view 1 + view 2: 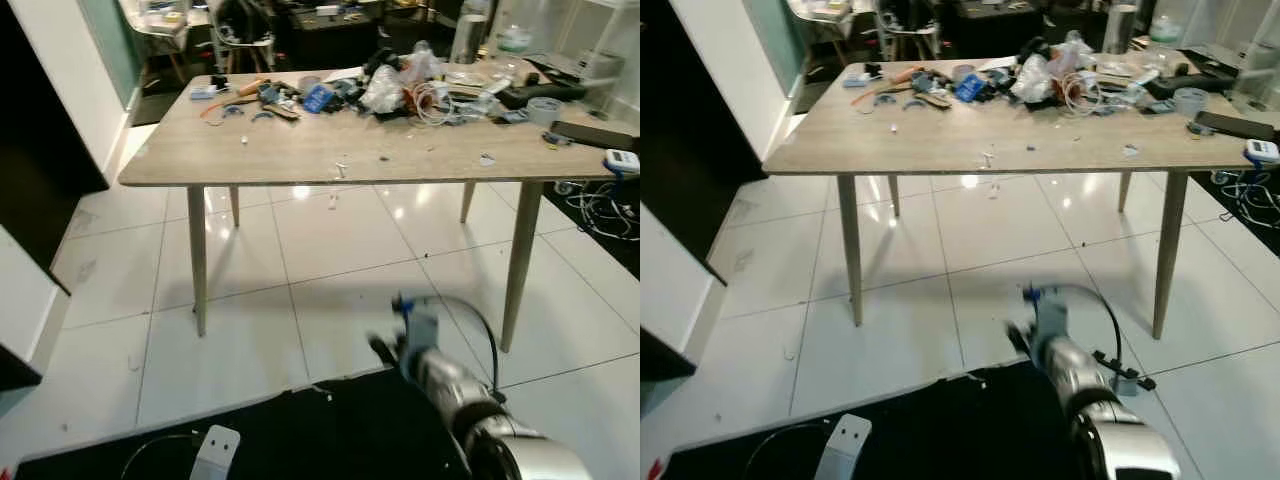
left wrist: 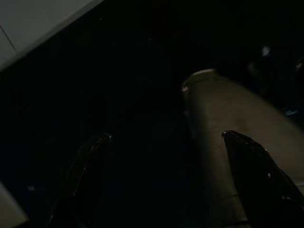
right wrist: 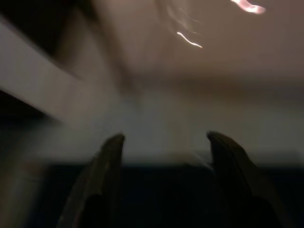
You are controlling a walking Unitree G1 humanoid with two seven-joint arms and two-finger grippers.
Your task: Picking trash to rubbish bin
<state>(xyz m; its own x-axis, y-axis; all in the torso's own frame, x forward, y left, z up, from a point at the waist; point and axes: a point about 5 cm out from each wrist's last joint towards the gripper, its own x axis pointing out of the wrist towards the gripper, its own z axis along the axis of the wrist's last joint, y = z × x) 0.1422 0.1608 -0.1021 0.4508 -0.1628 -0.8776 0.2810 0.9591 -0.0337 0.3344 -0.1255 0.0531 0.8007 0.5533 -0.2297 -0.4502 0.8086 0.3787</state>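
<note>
A wooden table (image 1: 300,150) stands ahead of me on white tiles. Clutter is heaped along its far side: a crumpled white plastic bag (image 1: 385,90), coiled wires (image 1: 432,100), a blue item (image 1: 318,98) and several small tools. Small scraps (image 1: 487,158) lie near the table's front edge. My right arm (image 1: 450,385) reaches forward low in front of the table, blurred. In the right wrist view my right gripper (image 3: 165,137) is open with nothing between its fingers. My left gripper (image 2: 167,137) hangs open in the dark beside a grey rounded body (image 2: 228,156).
A black mat (image 1: 330,430) covers the floor at my feet, with a white bracket (image 1: 215,450) and a thin cable of my left arm above it. Loose cables (image 1: 600,205) lie on the floor at the right. A white wall (image 1: 25,300) stands at the left. Chairs (image 1: 245,30) stand behind the table.
</note>
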